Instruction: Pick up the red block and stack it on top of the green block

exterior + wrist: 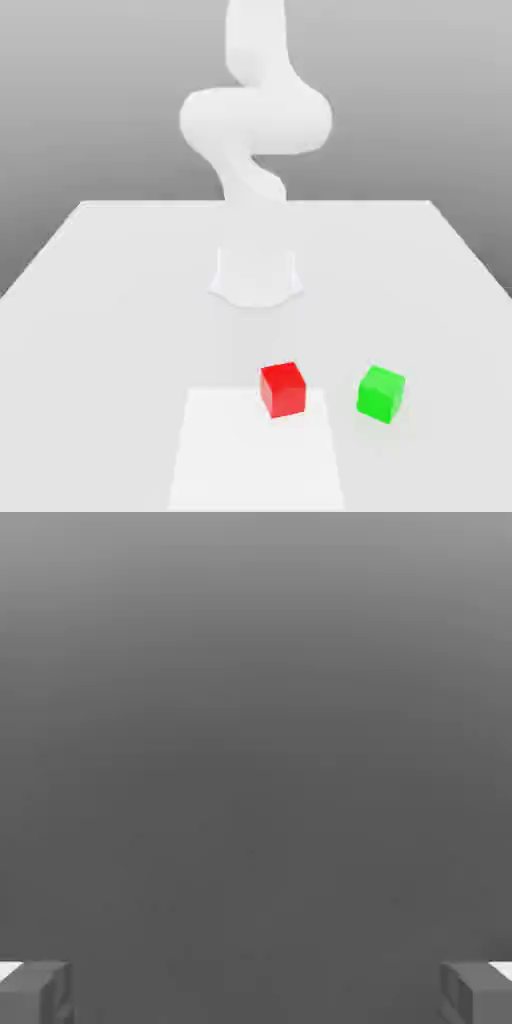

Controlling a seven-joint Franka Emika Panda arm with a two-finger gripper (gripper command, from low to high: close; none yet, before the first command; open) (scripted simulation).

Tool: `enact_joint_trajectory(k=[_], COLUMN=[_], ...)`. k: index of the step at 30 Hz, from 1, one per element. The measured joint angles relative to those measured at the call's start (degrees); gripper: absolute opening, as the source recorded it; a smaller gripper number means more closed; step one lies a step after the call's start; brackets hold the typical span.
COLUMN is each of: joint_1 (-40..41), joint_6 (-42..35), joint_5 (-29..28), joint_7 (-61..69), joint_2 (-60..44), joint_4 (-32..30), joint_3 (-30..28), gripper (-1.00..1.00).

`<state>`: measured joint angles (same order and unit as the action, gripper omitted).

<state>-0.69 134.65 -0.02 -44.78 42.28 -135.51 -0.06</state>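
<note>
The red block (pixel 283 389) rests on the white table (pixel 120 300), at the far edge of a lighter square patch near the front. The green block (pixel 381 392) sits on the table a short way toward the exterior view's right of it, apart from it. In the hand view my gripper (pixel 256 992) is open: its two grey fingertips (pixel 35 992) stand far apart at the picture's edges, with nothing between them and a plain grey backdrop beyond. The white arm (pixel 255 120) rises from its base behind the blocks.
The arm's round base (pixel 256 277) stands on the table's middle, behind the blocks. A lighter square patch (pixel 255 450) lies flat at the table's front edge. The tabletop stretches wide to both sides of the blocks.
</note>
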Motion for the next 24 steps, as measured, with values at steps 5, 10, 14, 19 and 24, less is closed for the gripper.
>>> enact_joint_trajectory(k=[5, 10, 14, 19, 24], joint_1=[-1.6, -3.4, -4.6, -5.8, -5.8], joint_6=[6.8, 13.6, 19.6, 31.3, 40.7], joint_5=[0.0, -0.1, 0.0, 0.0, 0.1], joint_7=[2.6, 5.2, 7.6, 10.0, 10.2], joint_2=[-8.7, -17.4, -25.1, -40.6, -51.7], joint_4=[-8.8, -17.6, -25.3, -31.3, -30.4], joint_3=[-0.2, -0.4, -0.4, 0.0, 0.0], gripper=[0.0, 0.0, 0.0, 0.0, -1.0])
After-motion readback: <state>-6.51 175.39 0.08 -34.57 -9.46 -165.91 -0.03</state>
